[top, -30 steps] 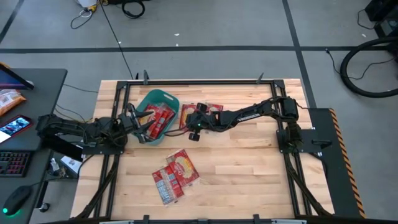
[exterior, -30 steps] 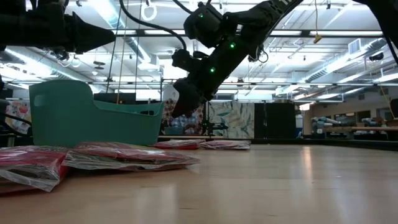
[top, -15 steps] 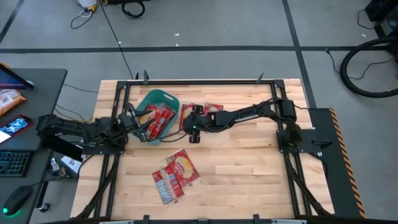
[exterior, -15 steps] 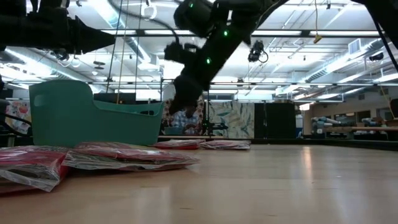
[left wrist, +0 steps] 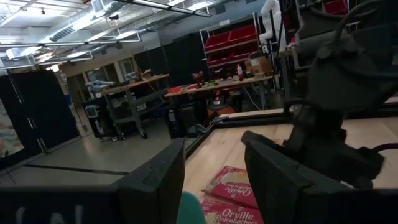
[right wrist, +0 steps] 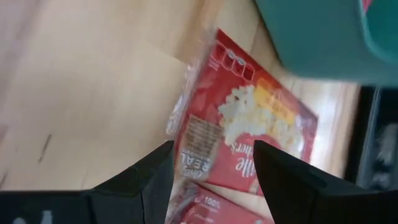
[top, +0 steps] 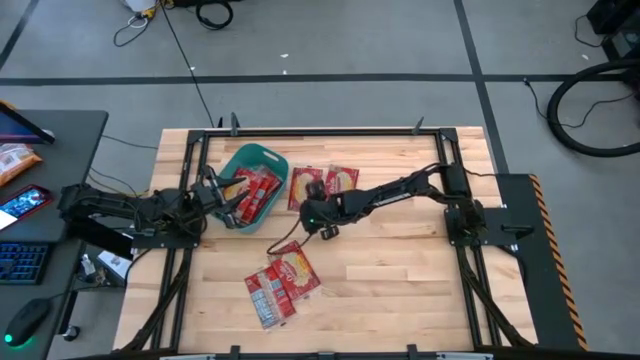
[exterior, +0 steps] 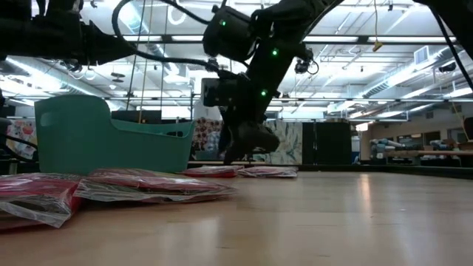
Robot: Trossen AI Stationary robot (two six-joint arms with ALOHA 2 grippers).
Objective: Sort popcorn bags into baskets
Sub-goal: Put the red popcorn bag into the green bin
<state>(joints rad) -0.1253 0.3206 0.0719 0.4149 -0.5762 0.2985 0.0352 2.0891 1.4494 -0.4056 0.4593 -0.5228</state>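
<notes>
Two popcorn bags (top: 327,181) lie flat on the table (top: 400,260) just beside the teal basket (top: 252,160), which already holds several red packets (top: 258,192). A further pile of bags (top: 283,281) lies well apart, nearer the front edge. The right tool (top: 322,218) hangs over one of the bags beside the basket, its fingers (right wrist: 149,180) spread and released. The left tool (top: 228,200) waits at the basket's rim, likewise spread and holding nothing
</notes>
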